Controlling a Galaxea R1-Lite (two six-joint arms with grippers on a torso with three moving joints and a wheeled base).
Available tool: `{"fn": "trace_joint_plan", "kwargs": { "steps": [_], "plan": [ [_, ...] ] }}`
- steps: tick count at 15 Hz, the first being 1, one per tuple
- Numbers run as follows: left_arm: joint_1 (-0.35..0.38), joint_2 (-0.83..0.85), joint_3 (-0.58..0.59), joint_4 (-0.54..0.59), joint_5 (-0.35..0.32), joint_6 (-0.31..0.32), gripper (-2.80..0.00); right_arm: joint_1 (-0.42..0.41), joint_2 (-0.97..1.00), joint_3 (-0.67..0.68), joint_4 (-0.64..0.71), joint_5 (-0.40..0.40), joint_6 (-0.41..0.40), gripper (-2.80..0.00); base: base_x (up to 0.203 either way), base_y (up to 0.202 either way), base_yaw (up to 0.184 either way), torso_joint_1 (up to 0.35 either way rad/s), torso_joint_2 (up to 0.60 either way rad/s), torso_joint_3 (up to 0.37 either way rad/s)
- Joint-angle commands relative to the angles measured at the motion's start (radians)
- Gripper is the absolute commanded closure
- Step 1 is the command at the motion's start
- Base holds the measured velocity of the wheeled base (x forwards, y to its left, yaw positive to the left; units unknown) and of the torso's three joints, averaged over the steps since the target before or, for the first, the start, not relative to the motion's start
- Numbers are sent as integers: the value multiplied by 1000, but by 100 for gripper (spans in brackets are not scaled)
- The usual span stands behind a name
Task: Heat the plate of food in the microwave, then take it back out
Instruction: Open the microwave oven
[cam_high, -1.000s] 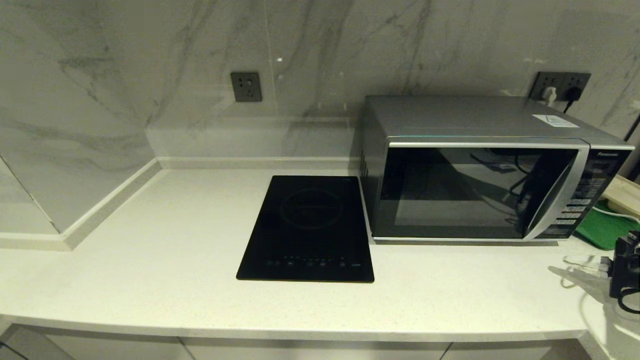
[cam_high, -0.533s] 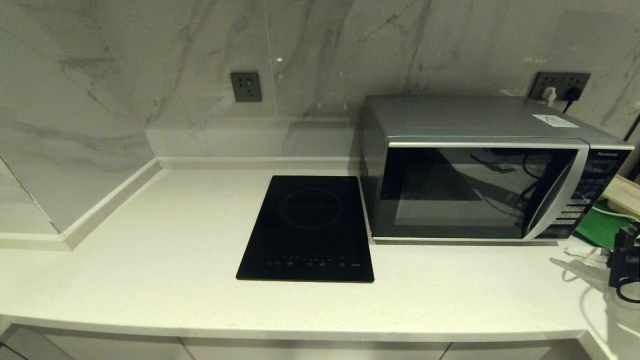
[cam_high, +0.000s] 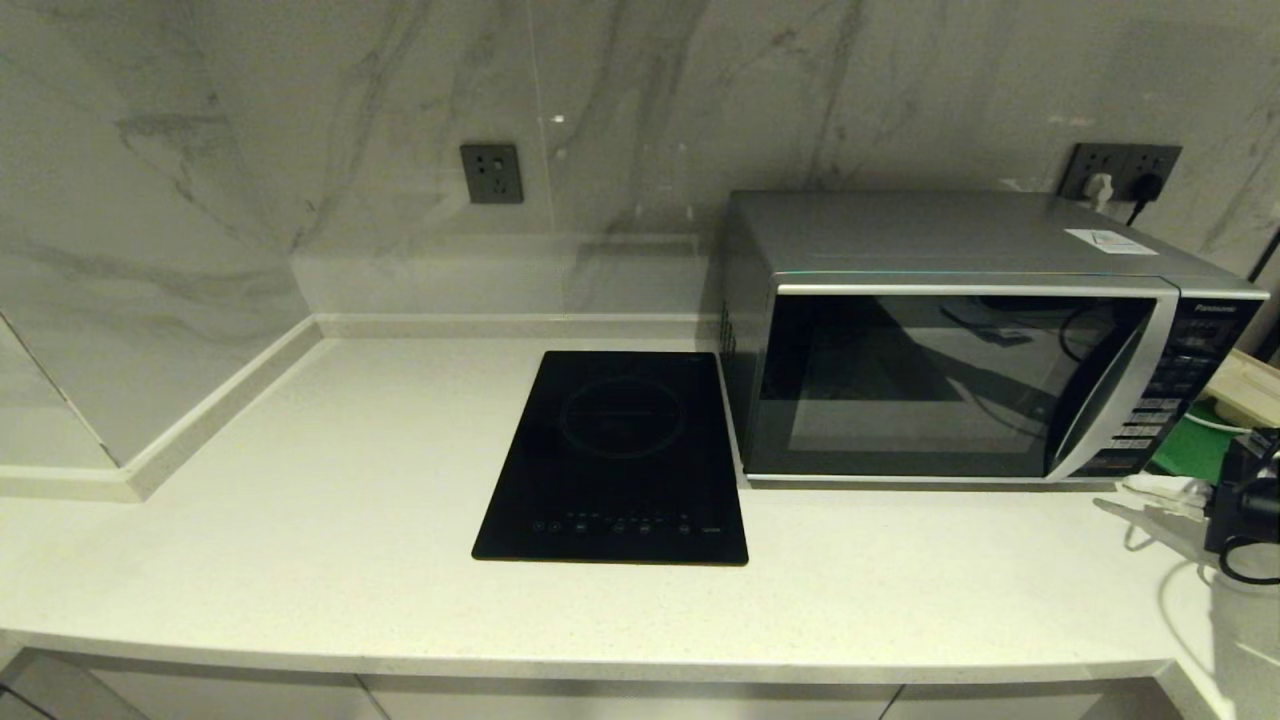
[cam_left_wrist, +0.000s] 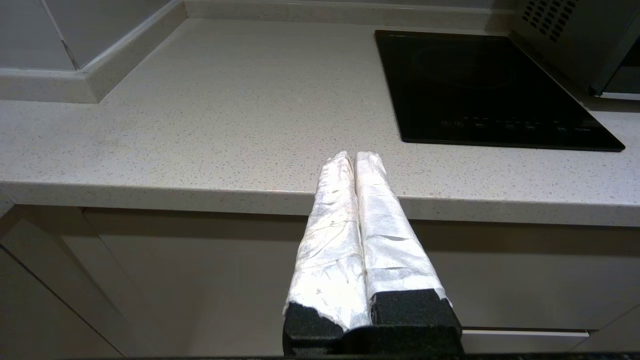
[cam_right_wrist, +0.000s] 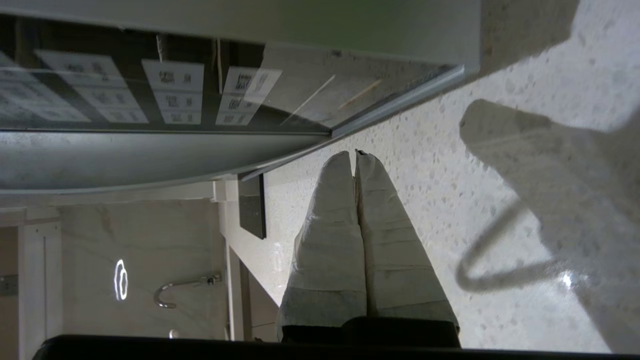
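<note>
The brand name "Panasonic" was printed in pale letters at the top of the dark button panel (cam_high: 1205, 385) of the microwave (cam_high: 960, 340). A white sticker (cam_high: 1110, 241) was fixed on the microwave's top, its print too small to be read. The button labels, seen close in the right wrist view, could not be made out.

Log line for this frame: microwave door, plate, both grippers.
microwave: door closed | plate of food: not in view | right gripper: fingers shut, empty, over counter near microwave's front right corner | left gripper: fingers shut, empty, at counter edge
</note>
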Motion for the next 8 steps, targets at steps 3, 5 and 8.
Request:
{"fn": "trace_joint_plan", "kwargs": {
  "steps": [3,5,8],
  "plan": [
    [0,0,0,-1,0,-1,0,7,46,-70,2,11,1,0,0,0,0,0,0,0],
    [0,0,0,-1,0,-1,0,12,68,-102,2,11,1,0,0,0,0,0,0,0],
    [0,0,0,-1,0,-1,0,22,87,-132,2,17,2,0,0,0,0,0,0,0]
  ]
}}
